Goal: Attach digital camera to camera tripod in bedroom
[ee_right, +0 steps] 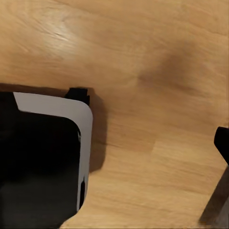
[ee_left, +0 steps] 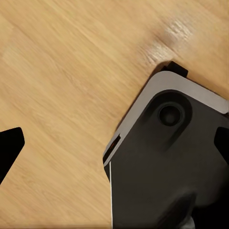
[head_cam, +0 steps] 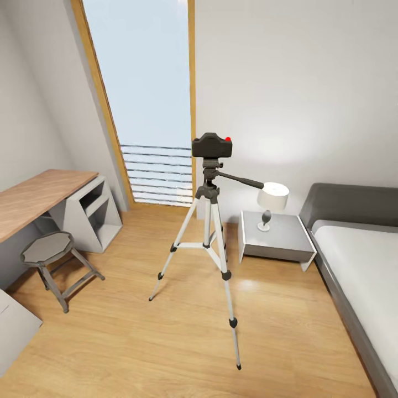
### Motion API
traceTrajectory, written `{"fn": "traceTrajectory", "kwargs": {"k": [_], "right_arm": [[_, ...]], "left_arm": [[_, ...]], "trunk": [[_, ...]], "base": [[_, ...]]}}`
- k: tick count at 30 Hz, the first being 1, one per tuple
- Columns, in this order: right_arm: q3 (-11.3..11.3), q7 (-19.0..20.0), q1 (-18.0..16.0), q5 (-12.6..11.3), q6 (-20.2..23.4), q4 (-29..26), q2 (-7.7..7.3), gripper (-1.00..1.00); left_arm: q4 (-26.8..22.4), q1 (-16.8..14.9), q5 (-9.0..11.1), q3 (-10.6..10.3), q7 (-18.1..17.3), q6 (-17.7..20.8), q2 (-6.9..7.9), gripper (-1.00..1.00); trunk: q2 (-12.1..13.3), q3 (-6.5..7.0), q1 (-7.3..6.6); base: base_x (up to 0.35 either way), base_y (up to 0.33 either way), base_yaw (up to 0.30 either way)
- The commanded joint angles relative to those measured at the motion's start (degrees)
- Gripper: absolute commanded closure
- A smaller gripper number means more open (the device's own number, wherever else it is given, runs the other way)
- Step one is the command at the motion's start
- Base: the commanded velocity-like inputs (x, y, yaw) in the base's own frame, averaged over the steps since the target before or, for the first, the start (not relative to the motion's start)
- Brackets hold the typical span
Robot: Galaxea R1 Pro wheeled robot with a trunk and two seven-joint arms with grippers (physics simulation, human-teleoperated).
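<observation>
Claws come first, and little of either shows. In the left wrist view one dark fingertip (ee_left: 10, 143) enters at the frame edge and another dark tip sits at the opposite edge, wide apart with bare wood floor (ee_left: 71, 71) between them, so the left claw reads as spread and empty. In the right wrist view a single dark tip (ee_right: 222, 143) shows at the edge; I cannot tell whether that claw is spread or closed. Both wrist cameras look straight down past the robot's base (ee_left: 162, 162), grey-rimmed and dark, which suggests the arms hang low at the sides, tucked clear of the work.

Out in the bedroom, the camera (head_cam: 211, 146) sits upright on the head of the tripod (head_cam: 208, 221), red spot up, touching the mount. The tripod stands with legs splayed on the floor between the counter (head_cam: 38, 196) and the nightstand (head_cam: 276, 237), near the window (head_cam: 149, 99). The task looks done, which would explain the retired arms.
</observation>
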Motion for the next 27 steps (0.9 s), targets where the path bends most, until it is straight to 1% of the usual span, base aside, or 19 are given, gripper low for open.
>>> {"fn": "traceTrajectory", "kwargs": {"k": [1,5,6,16,20,27], "right_arm": [[0.36,0.2,0.76,-0.64,-0.19,0.1,-0.02,-1.0],[0.36,0.4,3.59,-2.03,-1.06,0.16,0.0,-1.0],[0.36,0.54,4.73,-2.44,-1.33,0.18,0.15,-1.0],[0.36,0.78,9.84,-3.12,-2.9,0.2,0.79,-1.0],[0.36,0.8,11.14,-3.2,-4.42,0.2,0.85,-1.0],[0.36,0.81,11.66,-3.17,-5.14,0.2,0.88,-1.0]], "left_arm": [[0.01,0.0,-0.24,0.32,0.16,0.15,-0.05,-1.0],[-0.01,0.11,-0.23,0.32,0.13,0.03,-0.12,-1.0],[0.01,0.14,-0.23,0.32,0.13,-0.03,-0.11,-1.0],[0.03,0.26,-0.26,0.32,0.12,-0.05,0.0,-1.0],[0.03,0.41,-0.29,0.32,0.12,-0.08,0.02,-1.0],[-0.02,0.61,-0.32,0.31,0.04,-0.11,0.0,-1.0]], "trunk": [[-0.11,-0.1,0.03],[-0.11,-0.1,0.03],[-0.11,-0.1,0.03],[-0.11,-0.1,0.03],[-0.11,-0.1,0.03],[-0.11,-0.1,0.03]], "base": [[0.0,0.0,0.0],[0.0,0.0,0.0],[0.0,0.0,0.0],[0.0,0.0,0.0],[0.0,0.0,0.0],[0.0,0.0,0.0]]}}
